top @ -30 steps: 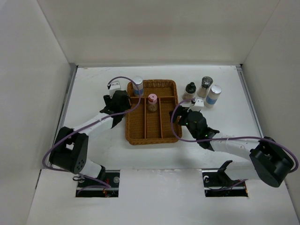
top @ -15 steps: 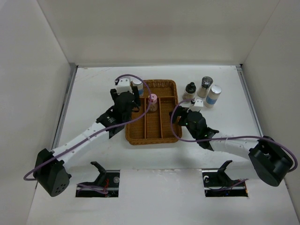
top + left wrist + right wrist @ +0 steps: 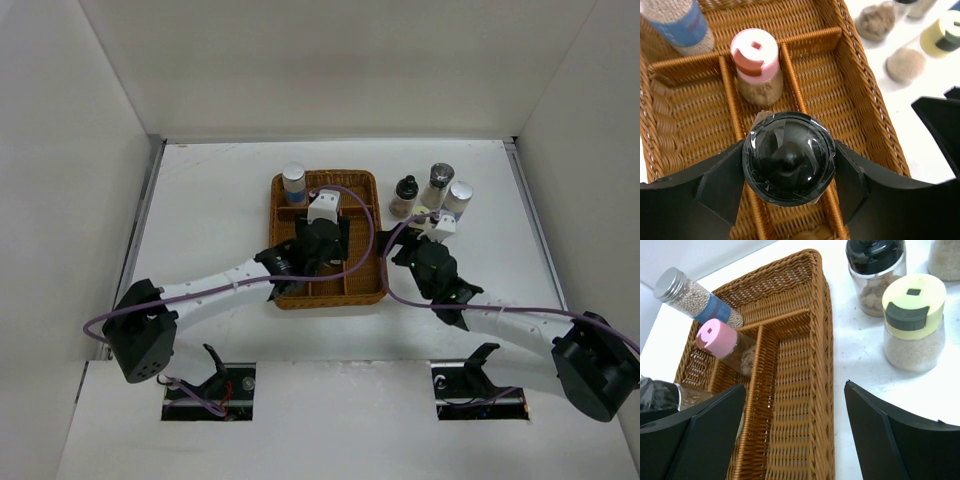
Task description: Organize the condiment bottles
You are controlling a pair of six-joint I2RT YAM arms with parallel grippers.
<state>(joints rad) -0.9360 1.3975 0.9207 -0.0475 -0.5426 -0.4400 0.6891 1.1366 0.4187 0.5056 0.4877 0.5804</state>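
My left gripper [image 3: 320, 232] is shut on a black-capped jar [image 3: 788, 157] and holds it over the middle of the brown wicker tray [image 3: 372, 290]. In the tray, a pink-capped bottle [image 3: 755, 55] stands in the middle compartment. A silver-capped, blue-labelled bottle [image 3: 293, 182] stands at the back left. My right gripper [image 3: 800, 430] is open and empty above the tray's right rim [image 3: 827, 340]. On the table right of the tray stand a pale-green-capped jar [image 3: 914, 322], a black-capped jar [image 3: 405, 194], a silver-capped shaker [image 3: 438, 184] and a silver-capped blue-labelled bottle [image 3: 458, 203].
White walls close the table in at the back and both sides. The purple cable [image 3: 365, 215] of the left arm loops over the tray. The two grippers are close together.
My left gripper has moved right from the tray's back-left corner to over its middle. My right gripper has shifted slightly right and toward the back.
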